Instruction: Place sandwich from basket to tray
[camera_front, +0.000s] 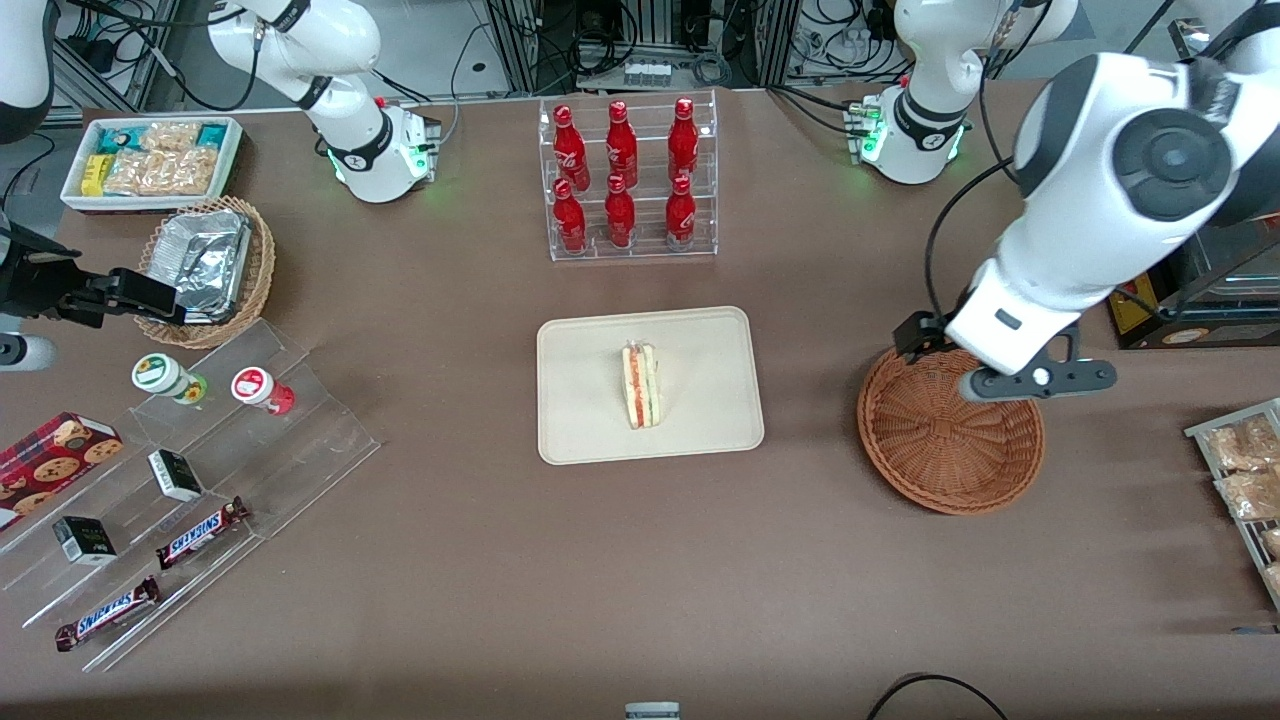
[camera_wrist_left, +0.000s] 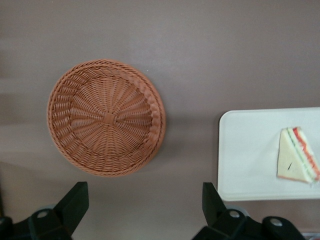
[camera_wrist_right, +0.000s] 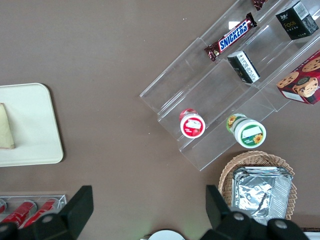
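Hovering above the basket (camera_front: 950, 430), the left gripper (camera_wrist_left: 145, 212) hangs with its fingers spread wide and nothing between them. The sandwich (camera_front: 641, 385) lies on the tray (camera_front: 575, 440), near its middle and well apart from the basket, which looks empty. Placement appears finished; a clean retreat should keep clear of the tray. The wedge's long axis runs toward and away from the front camera, its striped cut edge facing up.

There are six red bottles (camera_front: 622, 175), two Snickers bars (camera_front: 201, 534), one sandwich (camera_front: 640, 385), one tray (camera_front: 700, 340), and two wicker baskets (camera_front: 950, 440). The gripper (camera_wrist_left: 145, 210) hangs above the table near the brown one.
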